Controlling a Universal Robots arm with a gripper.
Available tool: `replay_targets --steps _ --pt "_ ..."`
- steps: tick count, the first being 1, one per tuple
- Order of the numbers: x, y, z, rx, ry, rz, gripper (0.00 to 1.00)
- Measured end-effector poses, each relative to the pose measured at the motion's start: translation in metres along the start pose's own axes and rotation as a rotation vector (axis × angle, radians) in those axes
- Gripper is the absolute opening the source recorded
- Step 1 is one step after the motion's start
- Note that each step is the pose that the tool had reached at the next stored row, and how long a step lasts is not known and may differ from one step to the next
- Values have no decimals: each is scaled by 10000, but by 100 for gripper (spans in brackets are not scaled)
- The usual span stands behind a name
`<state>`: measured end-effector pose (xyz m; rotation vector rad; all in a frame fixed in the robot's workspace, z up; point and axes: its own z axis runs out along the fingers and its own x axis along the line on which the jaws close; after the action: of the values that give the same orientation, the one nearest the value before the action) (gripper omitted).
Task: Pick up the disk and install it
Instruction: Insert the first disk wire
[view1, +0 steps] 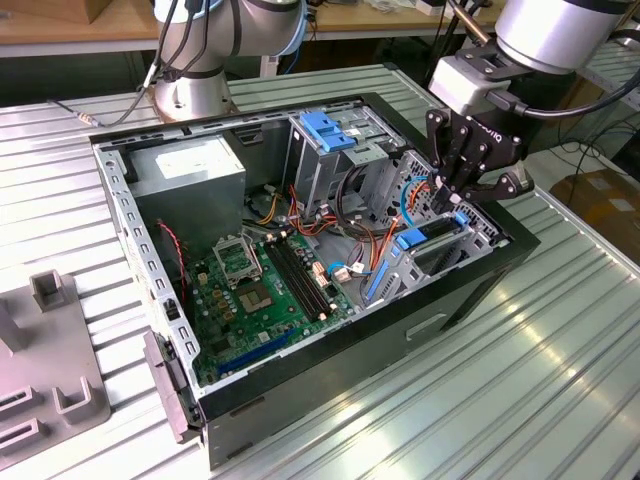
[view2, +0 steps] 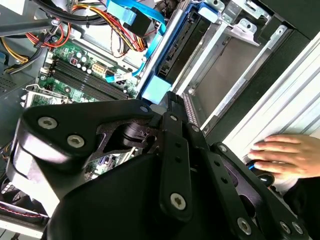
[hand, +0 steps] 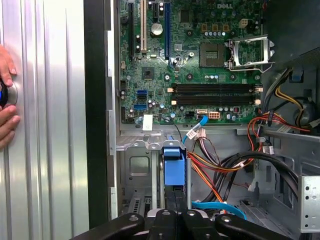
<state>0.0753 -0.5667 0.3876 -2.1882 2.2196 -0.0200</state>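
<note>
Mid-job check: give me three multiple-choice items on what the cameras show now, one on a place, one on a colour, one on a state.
1. Where is the gripper? A over the power supply; B above the table outside the case; C at the drive bay on the exterior view's right.
2. What colour is the disk's carrier frame? A red; B blue; C yellow.
3. How is the CPU socket? A bare, no cooler; B under a fan; C under a cloth.
Answers: 1 C, it hangs at that bay; 2 B, the blue tab shows in both wrist views; 3 A, its metal frame lies uncovered.
</note>
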Motion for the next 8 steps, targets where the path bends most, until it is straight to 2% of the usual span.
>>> replay_targets --steps 4,8 --pt "0 -25 1 0 0 -1 10" --pt "-1 -106 5 0 0 0 10"
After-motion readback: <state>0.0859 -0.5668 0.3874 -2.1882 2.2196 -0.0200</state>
